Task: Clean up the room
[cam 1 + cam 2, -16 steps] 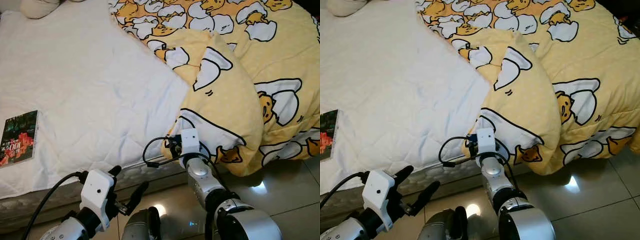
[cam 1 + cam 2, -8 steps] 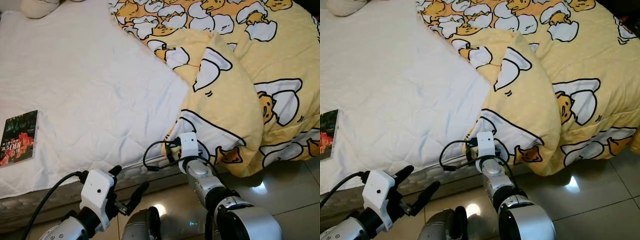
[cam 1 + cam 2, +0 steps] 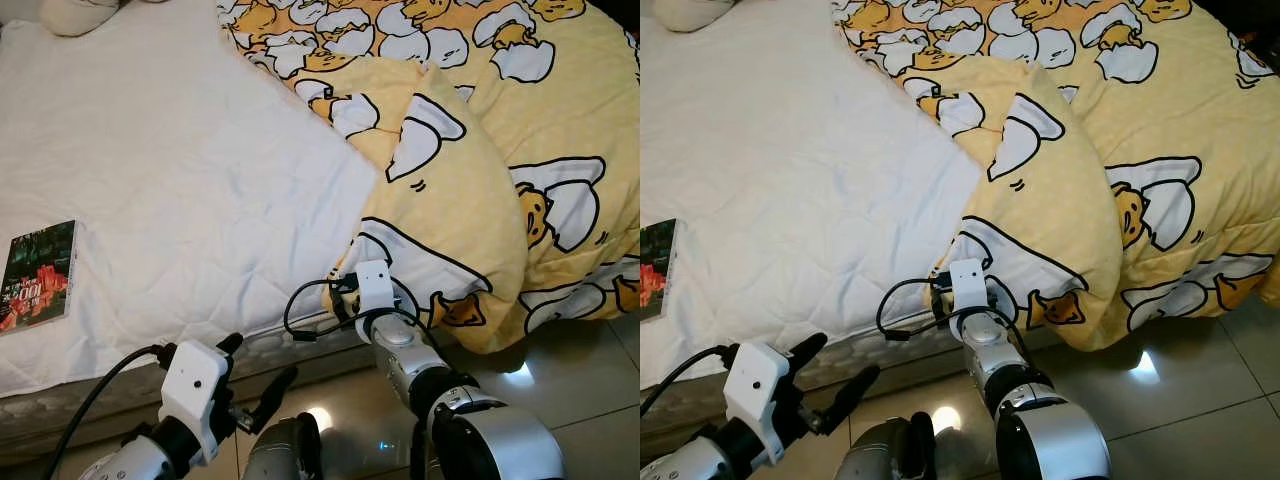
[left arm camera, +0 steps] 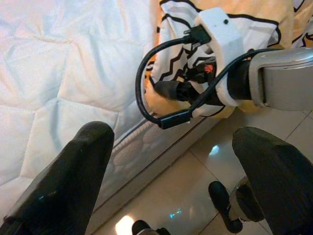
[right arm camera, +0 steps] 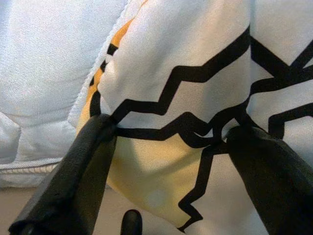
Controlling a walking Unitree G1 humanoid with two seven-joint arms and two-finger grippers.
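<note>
Duvet (image 3: pixel 470 200) lies bunched on the bed's (image 3: pixel 170 170) right side, corner drooping floorward; right hand (image 5: pixel 171 147), fingers spread, straddles that corner to grasp it. Left hand (image 4: pixel 171 186) waits released.

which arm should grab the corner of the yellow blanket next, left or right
Right. The right tool is open with the yellow blanket corner between its fingers at the mattress edge. The left tool hangs open over the floor, apart from it.

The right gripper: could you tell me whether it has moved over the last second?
Yes. The right gripper has shifted slightly toward the robot's left along the hanging edge of the yellow egg-print duvet, judged against its zigzag print.
</note>
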